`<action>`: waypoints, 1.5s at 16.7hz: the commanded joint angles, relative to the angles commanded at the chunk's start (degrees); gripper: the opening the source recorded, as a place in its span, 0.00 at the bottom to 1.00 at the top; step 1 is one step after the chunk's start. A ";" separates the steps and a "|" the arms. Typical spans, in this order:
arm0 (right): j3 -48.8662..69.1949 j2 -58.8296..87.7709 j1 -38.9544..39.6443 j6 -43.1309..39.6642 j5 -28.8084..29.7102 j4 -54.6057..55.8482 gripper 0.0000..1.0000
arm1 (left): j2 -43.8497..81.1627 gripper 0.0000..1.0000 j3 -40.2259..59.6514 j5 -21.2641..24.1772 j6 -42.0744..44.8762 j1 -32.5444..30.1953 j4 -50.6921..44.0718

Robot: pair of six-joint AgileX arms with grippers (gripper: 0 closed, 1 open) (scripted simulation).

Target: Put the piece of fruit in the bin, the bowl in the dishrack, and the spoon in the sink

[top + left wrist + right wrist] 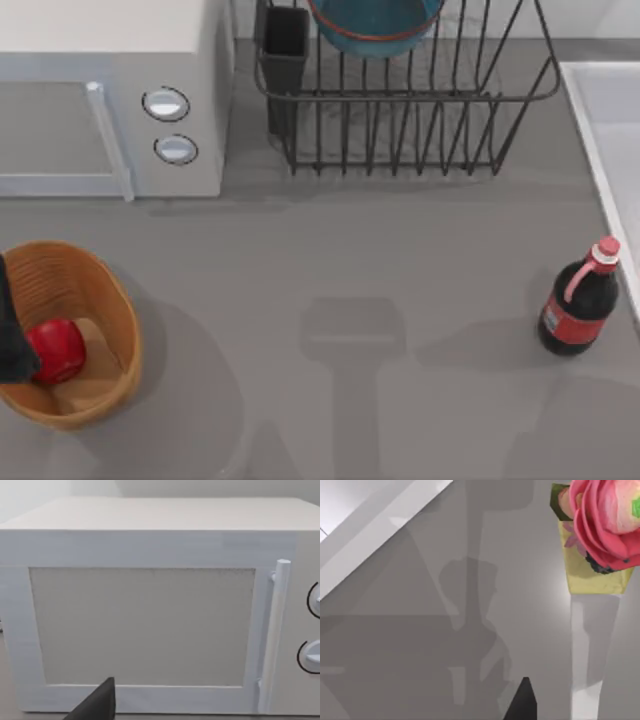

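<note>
The red piece of fruit [58, 350] lies inside the orange-tan bin [105, 300] at the table's front left. A dark part of my left gripper [10, 335] hangs over the bin's left side, right beside the fruit; whether it touches it I cannot tell. The blue-teal bowl [375, 25] rests in the dishrack [420, 130] at the back middle, cut off by the picture's top edge. The sink [612, 130] runs along the right edge, and its pale rim [375, 545] crosses the right wrist view. A dark tip of my right gripper [522, 702] hovers over bare table. The spoon is out of view.
A white microwave [110, 90] stands at the back left, and its door [145, 625] faces the left wrist camera. A dark bottle with a red cap [582, 300] stands near the sink. A pink flower in a yellow pot [600, 535] stands by the right arm.
</note>
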 joint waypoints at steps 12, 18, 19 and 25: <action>64.79 46.69 8.61 9.76 0.26 -20.97 0.00 | 0.00 1.00 0.00 0.00 0.00 0.00 0.00; 95.21 66.93 13.58 14.39 0.34 -28.90 0.00 | 0.00 1.00 0.00 0.00 0.00 0.00 0.00; 98.70 69.16 14.26 14.92 0.38 -29.60 0.00 | 0.00 1.00 0.00 0.00 0.00 0.00 0.00; 107.24 74.61 16.05 16.33 0.58 -31.19 0.00 | 0.00 1.00 0.00 0.00 0.00 0.00 0.00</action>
